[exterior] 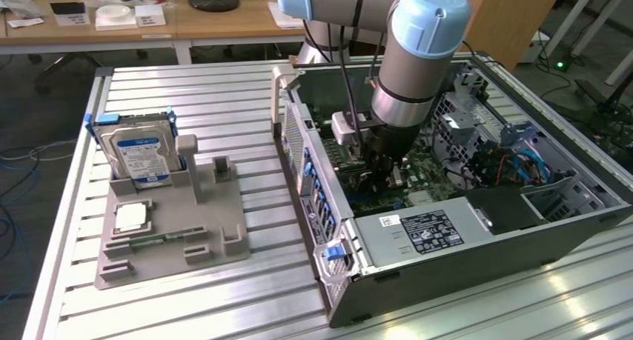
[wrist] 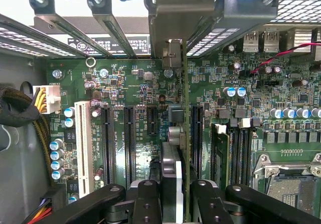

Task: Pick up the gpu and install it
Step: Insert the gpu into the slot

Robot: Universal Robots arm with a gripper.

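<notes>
In the wrist view the gpu (wrist: 179, 148) stands edge-on between my fingers (wrist: 148, 204), a thin green board with a dark block on one side. Its silvery end bracket (wrist: 173, 53) reaches the case's rear slot openings. My gripper (wrist: 176, 206) is shut on the gpu, just above the motherboard's long black expansion slots (wrist: 129, 138). Whether the card's edge sits in a slot is hidden. In the exterior view my gripper (exterior: 383, 171) is deep inside the open computer case (exterior: 475, 236), over the green motherboard (exterior: 425, 181).
A grey parts holder (exterior: 173, 229) on the slatted table carries the blue-labelled hard drive (exterior: 144, 151), a processor (exterior: 132, 218) and a narrow memory stick (exterior: 148, 240). Inside the case lie the power supply (exterior: 425, 232), blue cables (exterior: 524, 162), a white slot (wrist: 83, 148) and yellow power wires (wrist: 42, 101).
</notes>
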